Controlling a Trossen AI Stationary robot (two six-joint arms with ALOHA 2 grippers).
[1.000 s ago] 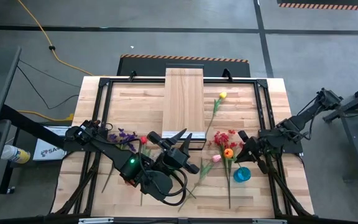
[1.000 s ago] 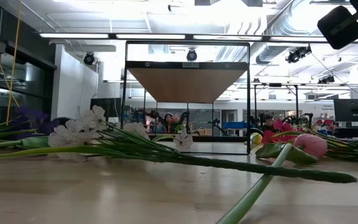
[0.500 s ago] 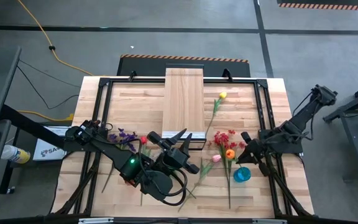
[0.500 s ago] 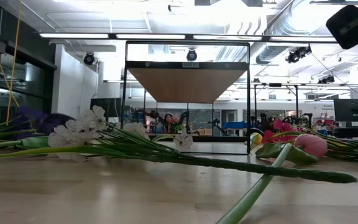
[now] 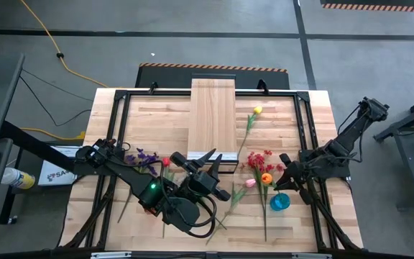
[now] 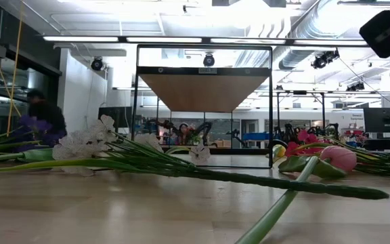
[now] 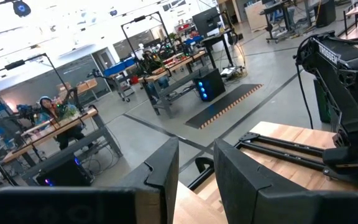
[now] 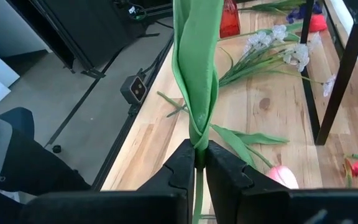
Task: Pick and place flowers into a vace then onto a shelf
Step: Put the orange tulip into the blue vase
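The right gripper (image 8: 197, 163) has its fingers pressed on the green stem of an orange tulip (image 5: 265, 177), the leaf (image 8: 196, 62) rising straight up between them in the right wrist view. From above, this gripper (image 5: 287, 178) hangs near the table's right side, just beside a blue vase (image 5: 280, 202) standing on the slatted tabletop (image 5: 157, 119).

Close by lie a pink tulip (image 5: 250, 183), a red spray (image 5: 257, 158) and, farther back, a yellow tulip (image 5: 256, 111). On the left half lie a purple spray (image 5: 144, 156), a red tulip (image 5: 166, 162) and a white spray (image 6: 90, 139), all flat on the wood.

The left gripper (image 5: 201, 160) waits at the near end of the shelf (image 5: 212, 115), its fingers (image 7: 166, 167) a narrow gap apart with nothing between them.

The shelf runs down the table's middle toward the far edge, bare of flowers. In the low view it stands raised on a black frame (image 6: 137, 102), and a person (image 6: 46, 115) shows in the room beyond.
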